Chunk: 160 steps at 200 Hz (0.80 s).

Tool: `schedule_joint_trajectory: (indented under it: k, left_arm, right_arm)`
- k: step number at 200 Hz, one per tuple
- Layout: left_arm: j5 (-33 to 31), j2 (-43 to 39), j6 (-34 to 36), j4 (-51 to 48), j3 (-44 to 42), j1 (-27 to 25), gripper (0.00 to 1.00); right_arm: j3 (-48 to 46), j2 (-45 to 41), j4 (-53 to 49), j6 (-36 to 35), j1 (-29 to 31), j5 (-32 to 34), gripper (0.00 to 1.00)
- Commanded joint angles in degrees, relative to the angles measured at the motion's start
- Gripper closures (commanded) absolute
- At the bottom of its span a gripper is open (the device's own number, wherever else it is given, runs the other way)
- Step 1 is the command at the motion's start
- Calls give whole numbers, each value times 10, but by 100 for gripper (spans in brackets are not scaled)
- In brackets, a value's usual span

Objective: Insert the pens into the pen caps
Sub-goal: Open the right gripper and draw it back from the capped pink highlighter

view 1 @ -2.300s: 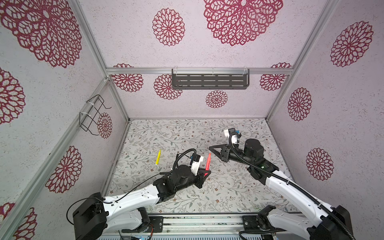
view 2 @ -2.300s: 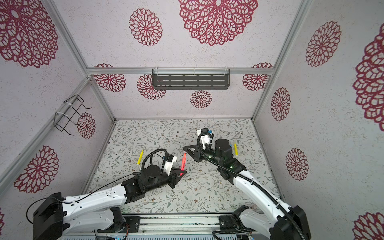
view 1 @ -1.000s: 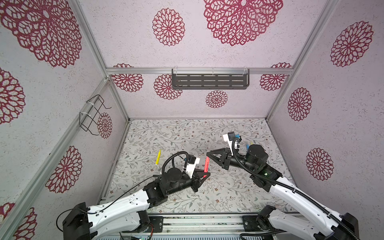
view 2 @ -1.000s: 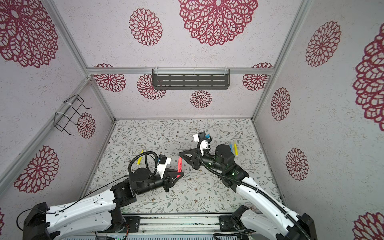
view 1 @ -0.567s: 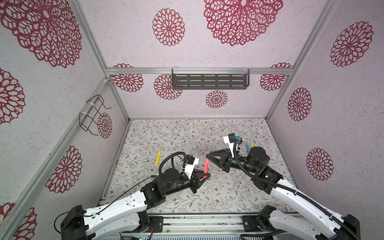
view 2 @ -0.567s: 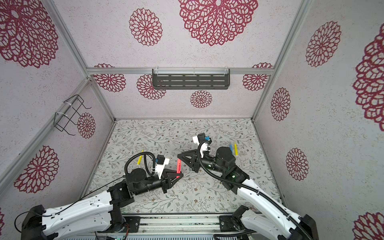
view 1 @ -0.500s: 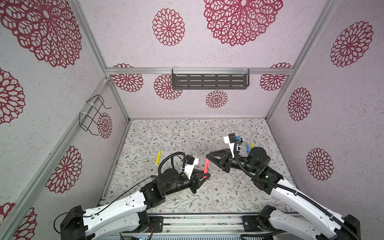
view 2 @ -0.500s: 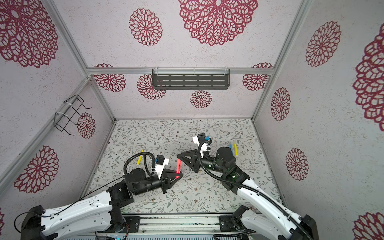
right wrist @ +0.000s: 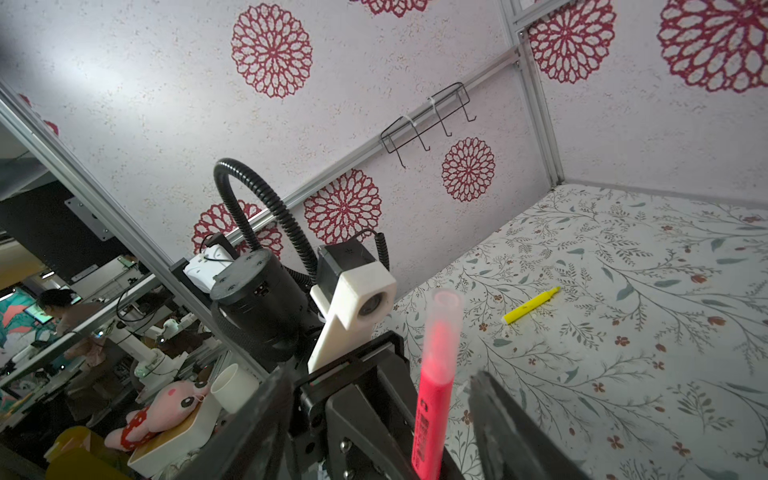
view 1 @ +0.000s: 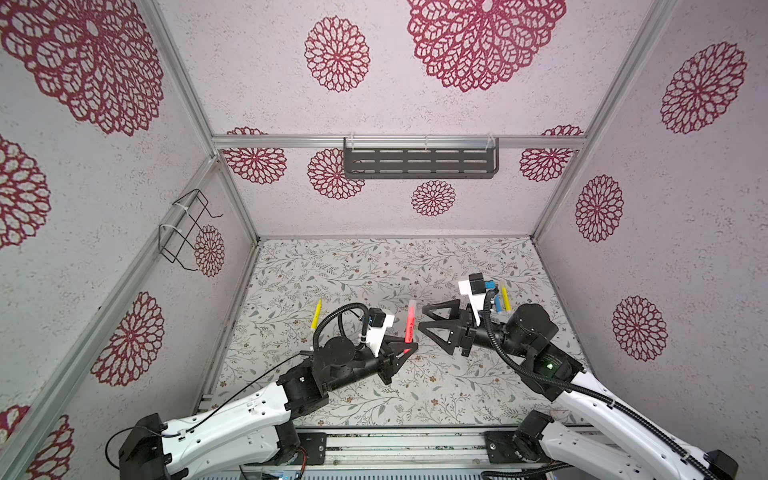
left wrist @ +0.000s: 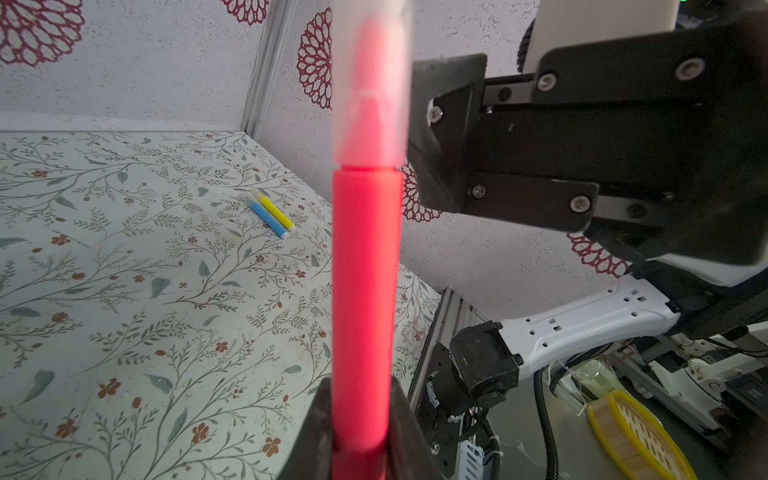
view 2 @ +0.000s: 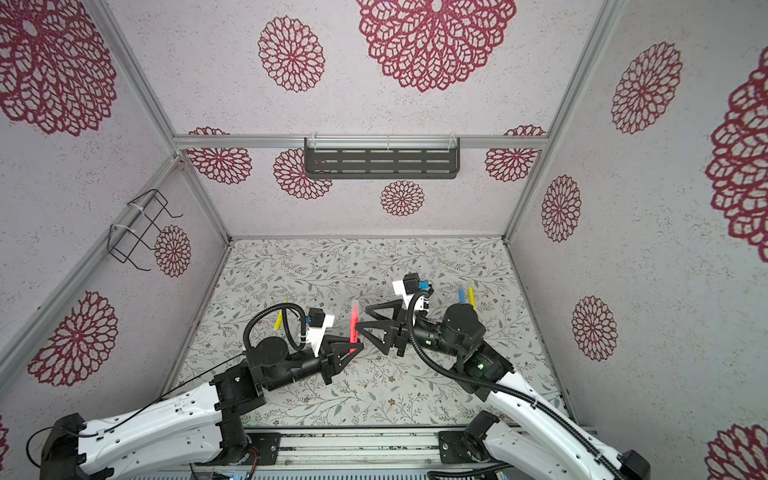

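Firmly pinches the bright red-pink plastic pen [view 1: 409, 328], upright and topped by a translucent cap [view 1: 412, 306], in the left gripper [view 1: 405, 353]. Spreads the right gripper [view 1: 422, 318] wide just beside that cap, empty. Touches neither thin yellow plastic pen [left wrist: 274, 212] nor thin blue plastic pen [left wrist: 266, 218], flat well apart from it.

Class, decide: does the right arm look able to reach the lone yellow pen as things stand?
Probably not directly. The left pincer, shut on the red pen, stands between the open right pincer and the lone yellow pen; it would have to go round.
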Motion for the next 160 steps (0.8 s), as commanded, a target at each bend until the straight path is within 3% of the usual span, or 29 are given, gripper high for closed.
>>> schedule_joint_trajectory:
  k: [1,18,38,61,115,160]
  left_arm:
    - [-37,-11,22,-14,20,-15,100]
    - [-72,-9,39,-34,30,-36,100]
    - [-106,-6,57,-47,41,-64,100]
    - [-124,-10,63,-45,43,-87,100]
    - [-193,-27,62,-48,34,-167,100]
    - [-261,-21,46,-44,24,-236,100]
  right_arm:
    - [33,-21,-59,-17,2,95,1]
    - [42,-31,-87,2,2,131,1]
    - [11,-60,-40,51,1,152,1]
    - [4,-79,-32,51,1,175,1]
    - [80,-40,-92,67,9,127,1]
    - [178,9,-238,13,87,262,1]
